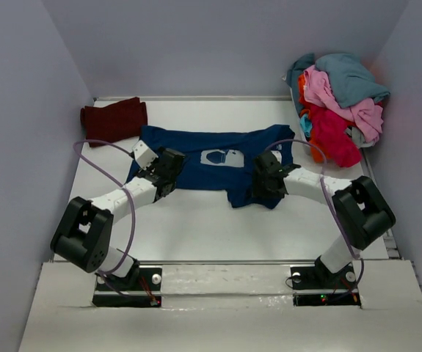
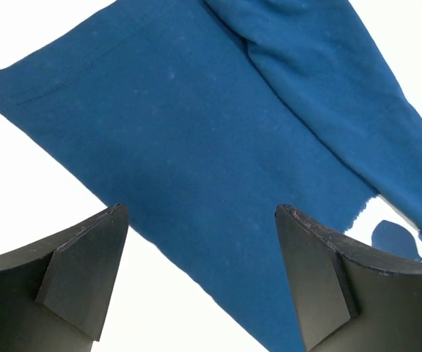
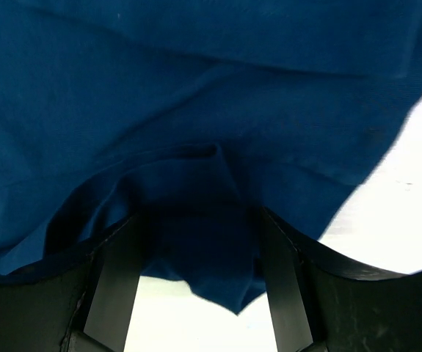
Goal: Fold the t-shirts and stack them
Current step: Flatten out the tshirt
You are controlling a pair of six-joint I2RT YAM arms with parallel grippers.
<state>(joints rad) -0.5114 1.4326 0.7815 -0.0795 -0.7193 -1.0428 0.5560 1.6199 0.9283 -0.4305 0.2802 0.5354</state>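
Note:
A navy blue t-shirt (image 1: 211,163) with a white cartoon print lies spread across the middle of the table. My left gripper (image 1: 164,173) hangs open over the shirt's left side, its fingers (image 2: 86,271) straddling the straight edge of the navy cloth (image 2: 196,132). My right gripper (image 1: 266,180) sits low on the shirt's right lower corner. Its jaws stand partly closed with a puckered fold of the navy cloth (image 3: 196,257) between the fingers (image 3: 119,286). A dark maroon t-shirt (image 1: 113,119) lies folded at the back left.
A heap of t-shirts (image 1: 339,99) in teal, pink, red and orange is piled in the back right corner. Grey walls close in the table (image 1: 218,227) on three sides. Purple cables loop off both arms.

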